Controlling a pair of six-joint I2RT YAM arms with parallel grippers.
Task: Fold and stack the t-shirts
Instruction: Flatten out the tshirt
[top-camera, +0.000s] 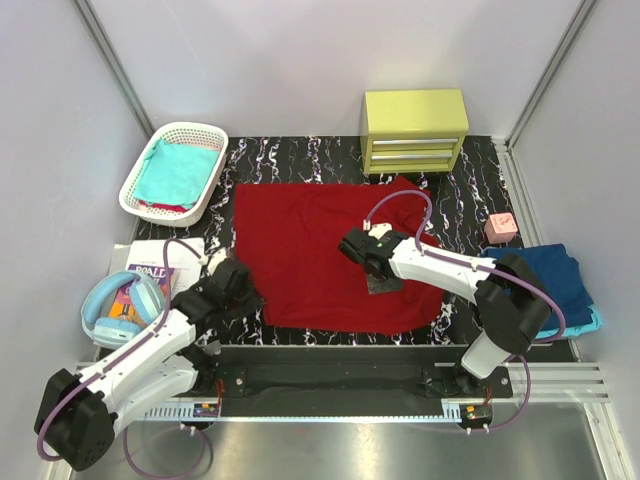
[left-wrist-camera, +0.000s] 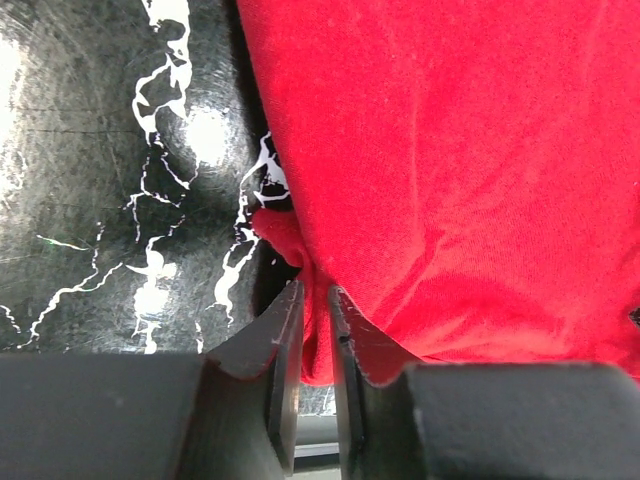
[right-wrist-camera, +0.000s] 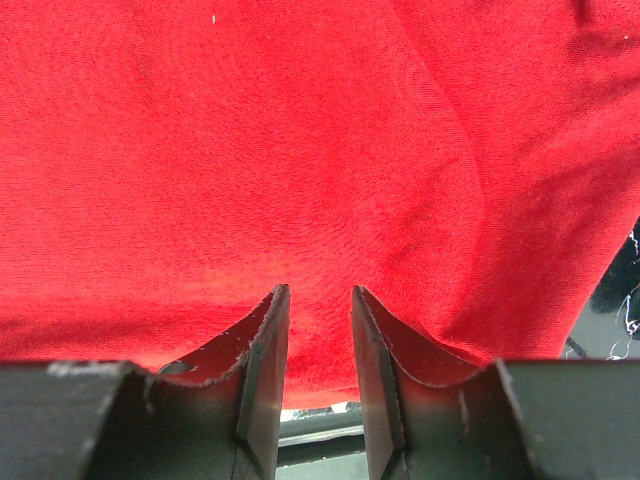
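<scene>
Left gripper (left-wrist-camera: 315, 290) pinches the flat red shirt (top-camera: 310, 250) at its hem, right gripper (right-wrist-camera: 318, 292) rests part-open on it; folding looks barely begun.

You had the spread t-shirt (top-camera: 320, 250) at the tabletop (top-camera: 290, 160) centre, the basket (top-camera: 190, 127) behind-left, the drawer unit (top-camera: 415, 130) behind, and folded t-shirts (top-camera: 560, 280) at right.

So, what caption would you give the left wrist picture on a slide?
Left gripper with a bunched edge of the dark red t-shirt between its fingers, on the black marbled table.
</scene>
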